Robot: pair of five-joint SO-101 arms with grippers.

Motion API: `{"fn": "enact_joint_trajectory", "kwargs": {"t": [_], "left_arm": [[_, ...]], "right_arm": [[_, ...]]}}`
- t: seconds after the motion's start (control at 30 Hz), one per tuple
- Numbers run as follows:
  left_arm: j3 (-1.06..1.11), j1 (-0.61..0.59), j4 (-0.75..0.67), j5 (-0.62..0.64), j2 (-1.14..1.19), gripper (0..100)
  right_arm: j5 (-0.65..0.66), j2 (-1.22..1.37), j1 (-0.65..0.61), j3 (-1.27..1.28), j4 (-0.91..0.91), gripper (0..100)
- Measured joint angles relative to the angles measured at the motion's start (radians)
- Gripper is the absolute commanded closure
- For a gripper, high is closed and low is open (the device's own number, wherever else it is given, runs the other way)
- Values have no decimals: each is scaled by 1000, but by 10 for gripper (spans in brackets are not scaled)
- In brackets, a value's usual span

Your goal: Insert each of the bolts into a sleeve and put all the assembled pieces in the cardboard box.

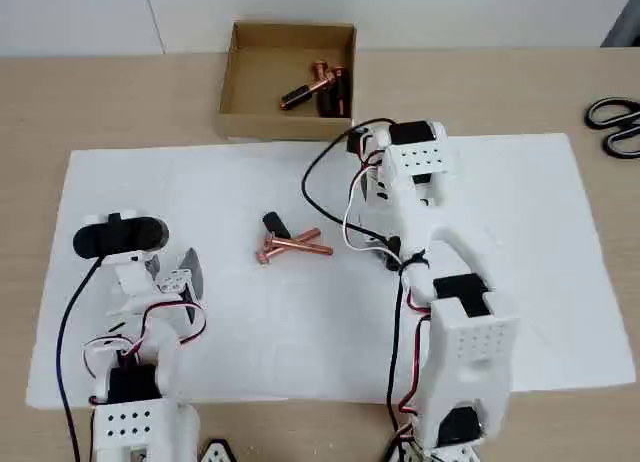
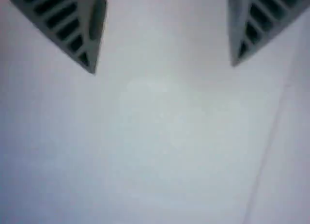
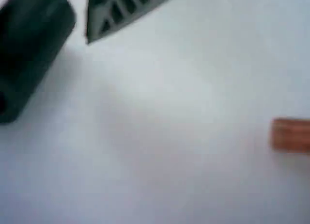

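- Left jaws: spread wide apart, low over a bare patch of the white sheet.
- Right jaws: open or closed, impossible to tell; close above the sheet, near a black sleeve and the tip of a copper bolt.
- Mid-sheet: another sleeve lying loose, just beside two copper bolts in a narrow V.
- Farther back: cardboard box on the desk, holding assembled pieces.
- Far right edge: scissors.
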Motion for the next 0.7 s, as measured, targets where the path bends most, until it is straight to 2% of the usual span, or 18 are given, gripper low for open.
{"fn": "enact_joint_trajectory", "kwargs": {"t": [0.2, 0.7], "left_arm": [[0, 0, 0, -2, 0, 830], [0, 0, 0, -2, 0, 830]], "right_arm": [[0, 81, 2, -3, 2, 872], [-2, 86, 2, -26, 0, 872]]}}
